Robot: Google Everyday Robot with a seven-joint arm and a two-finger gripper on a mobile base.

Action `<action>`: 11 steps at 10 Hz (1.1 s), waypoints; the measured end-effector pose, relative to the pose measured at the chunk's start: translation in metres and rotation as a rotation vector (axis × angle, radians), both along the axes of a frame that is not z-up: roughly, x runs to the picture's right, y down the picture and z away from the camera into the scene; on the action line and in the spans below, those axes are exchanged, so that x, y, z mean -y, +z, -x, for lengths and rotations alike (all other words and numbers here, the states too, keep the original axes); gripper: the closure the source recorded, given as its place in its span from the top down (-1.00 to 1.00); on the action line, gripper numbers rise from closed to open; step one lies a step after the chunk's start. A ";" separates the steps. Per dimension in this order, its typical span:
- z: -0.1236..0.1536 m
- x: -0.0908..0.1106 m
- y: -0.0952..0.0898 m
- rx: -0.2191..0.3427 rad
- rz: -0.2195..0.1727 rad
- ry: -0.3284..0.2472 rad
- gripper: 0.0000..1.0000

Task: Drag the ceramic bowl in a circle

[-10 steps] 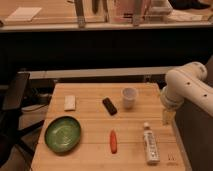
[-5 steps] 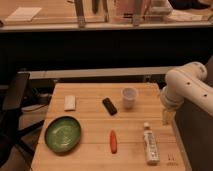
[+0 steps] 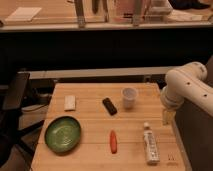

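Observation:
The green ceramic bowl [image 3: 63, 134] sits on the wooden table [image 3: 95, 120] near its front left corner. My white arm comes in from the right, and my gripper [image 3: 167, 116] hangs at the table's right edge, far from the bowl. The gripper holds nothing that I can see.
On the table are a white cup [image 3: 129, 97], a black bar-shaped object [image 3: 109, 106], a white packet [image 3: 70, 102], a red pen-like object [image 3: 113, 141] and a white tube [image 3: 150, 145]. A black chair [image 3: 14, 100] stands to the left. A counter runs behind.

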State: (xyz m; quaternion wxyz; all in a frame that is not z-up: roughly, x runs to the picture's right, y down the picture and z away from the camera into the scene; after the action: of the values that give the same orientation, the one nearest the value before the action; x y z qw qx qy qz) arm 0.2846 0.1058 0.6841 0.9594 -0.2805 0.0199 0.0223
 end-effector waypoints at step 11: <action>0.037 0.002 -0.003 0.010 -0.012 -0.082 0.60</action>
State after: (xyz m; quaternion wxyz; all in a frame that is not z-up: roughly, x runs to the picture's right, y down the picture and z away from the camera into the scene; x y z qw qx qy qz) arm 0.2475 0.1037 0.6811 0.9612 -0.2740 0.0267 -0.0183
